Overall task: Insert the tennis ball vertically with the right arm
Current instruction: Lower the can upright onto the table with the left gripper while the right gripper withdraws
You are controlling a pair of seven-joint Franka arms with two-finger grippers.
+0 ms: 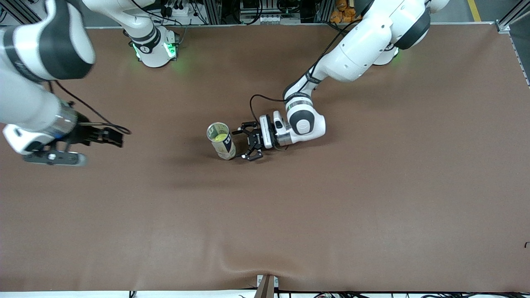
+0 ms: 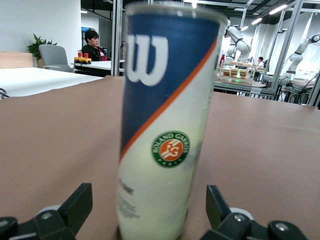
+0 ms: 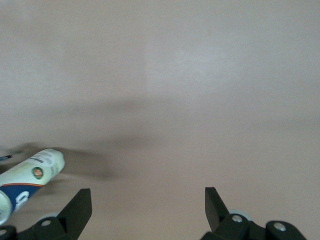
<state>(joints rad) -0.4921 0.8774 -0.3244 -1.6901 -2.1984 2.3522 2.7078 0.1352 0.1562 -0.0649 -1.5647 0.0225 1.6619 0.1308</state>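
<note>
A tall Wilson ball can (image 1: pixel 222 142) stands upright in the middle of the brown table. A yellow-green tennis ball (image 1: pixel 222 137) shows inside its open top. My left gripper (image 1: pixel 240 145) lies low beside the can, open. In the left wrist view the can (image 2: pixel 167 125) fills the gap of the left gripper (image 2: pixel 148 202), with space between it and both fingertips (image 2: pixel 76 204). My right gripper (image 1: pixel 114 137) hangs in the air over the table toward the right arm's end, open and empty. The right wrist view shows the right gripper (image 3: pixel 147 200) over bare table, the can (image 3: pixel 31 174) off to one side.
A brown mat (image 1: pixel 331 198) covers the table, with a wrinkle near the front edge (image 1: pixel 232 265). A small bracket (image 1: pixel 267 285) sits at that edge. The left arm's cable (image 1: pixel 258 99) loops above the mat by its wrist.
</note>
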